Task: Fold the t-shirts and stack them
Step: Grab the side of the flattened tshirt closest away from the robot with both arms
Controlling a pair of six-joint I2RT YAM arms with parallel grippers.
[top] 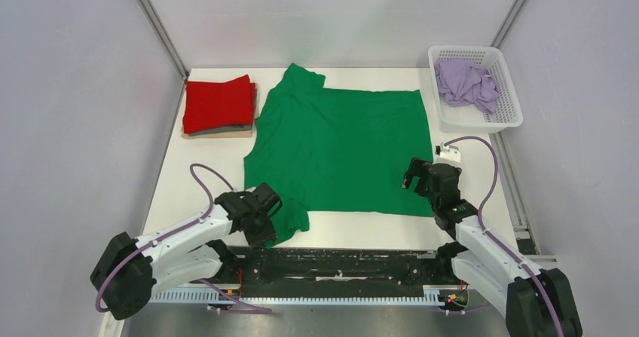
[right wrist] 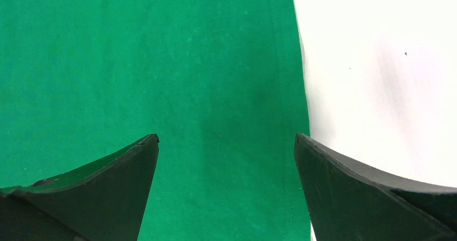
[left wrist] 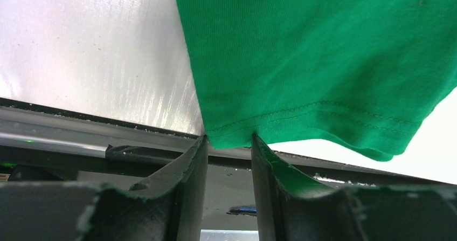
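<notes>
A bright green t-shirt (top: pixel 339 148) lies spread flat in the middle of the table, neck to the left. My left gripper (top: pixel 265 228) is at its near-left sleeve. In the left wrist view the jaws (left wrist: pixel 229 138) stand narrowly apart with the sleeve hem (left wrist: pixel 232 133) at their tips, not squeezed. My right gripper (top: pixel 411 179) hovers wide open over the shirt's near-right hem corner. The right wrist view shows green cloth (right wrist: pixel 134 63) between its jaws (right wrist: pixel 226 137). A folded red t-shirt (top: pixel 218 105) lies at the back left. A crumpled pale lilac t-shirt (top: pixel 466 82) lies in the basket.
The white lattice basket (top: pixel 475 124) stands at the back right. The red shirt rests on a grey layer and a folded beige t-shirt. The small white block (top: pixel 450 154) right of the green shirt is part of my right gripper. A black rail (top: pixel 339 265) runs along the near edge.
</notes>
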